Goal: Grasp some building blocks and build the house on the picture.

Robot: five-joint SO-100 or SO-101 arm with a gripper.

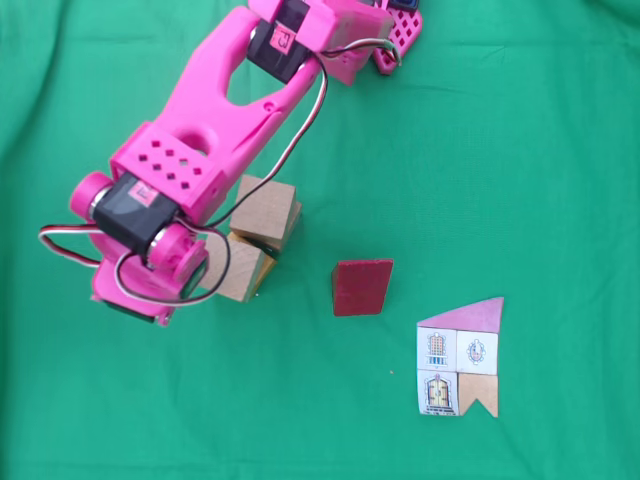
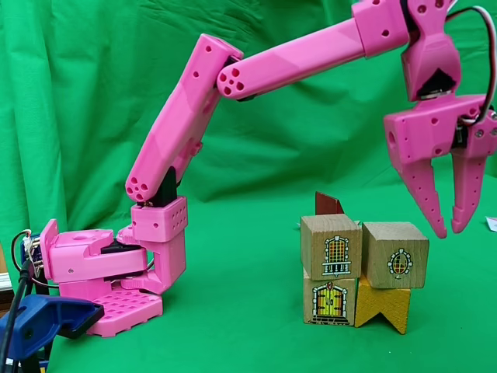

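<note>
Two fixed views show the green-covered worktop [image 1: 520,150]. In the fixed view from above, the pink arm [image 1: 200,130] reaches down from the top edge toward the left, and its wrist housing covers the pincer, so the fingers cannot be made out there. The stacked building blocks [image 1: 268,212] peek out just right of the arm, near the middle of the worktop; only tan tops and a sliver of yellow edge show, the rest is hidden under the arm and its cables. The dark red block [image 1: 361,287] lies alone on the cloth just right of the stack, apart from it. The picture [image 1: 460,357] lies flat toward the lower right corner, with a pink roof over four squares, one of them tan and notched.

In the fixed view from the side, the pincer [image 2: 452,228] hangs above and slightly right of the stack, its two fingers pointing down with a narrow gap and nothing between them. The blocks stand two on two: a window block [image 2: 331,247] on a door block [image 2: 328,300], a round-window block [image 2: 395,254] on a yellow notched block [image 2: 384,305]. The dark red block [image 2: 328,203] shows only a corner behind the stack. The arm's base [image 2: 105,272] sits at the left edge, partly hidden by a blue clamp [image 2: 46,318].
</note>
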